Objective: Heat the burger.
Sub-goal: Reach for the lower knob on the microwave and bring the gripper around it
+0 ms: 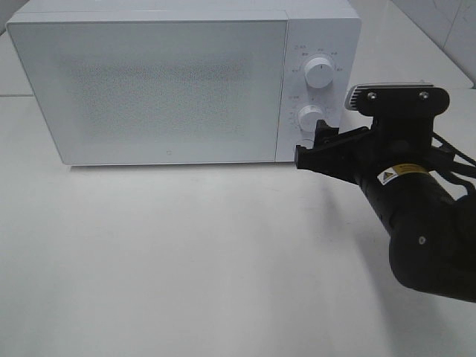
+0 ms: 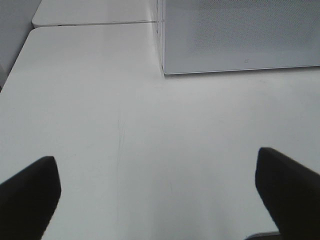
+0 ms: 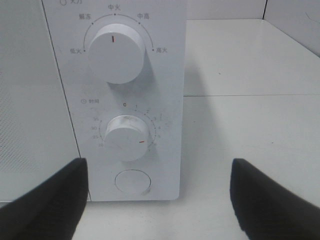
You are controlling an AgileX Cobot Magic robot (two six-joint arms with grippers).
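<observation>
- The microwave (image 1: 163,82) door is sitting shut, upper left in the high view. The burger is showing nowhere; it is probably hiding inside.
- The right gripper (image 1: 312,145) is hanging open and empty by the timer knob (image 3: 127,137), whose mark is pointing past zero, so heating seems started.
- Only a wrist view is showing the left gripper (image 2: 156,157), open and empty.

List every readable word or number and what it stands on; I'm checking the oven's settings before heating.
"解冻", "中火", "中高", "低火", "高火": printed around the upper knob of the microwave.
"时间" and "0": printed by the lower knob; the other dial numbers are too blurred to read.
The sticker on the black arm: too small to read.
</observation>
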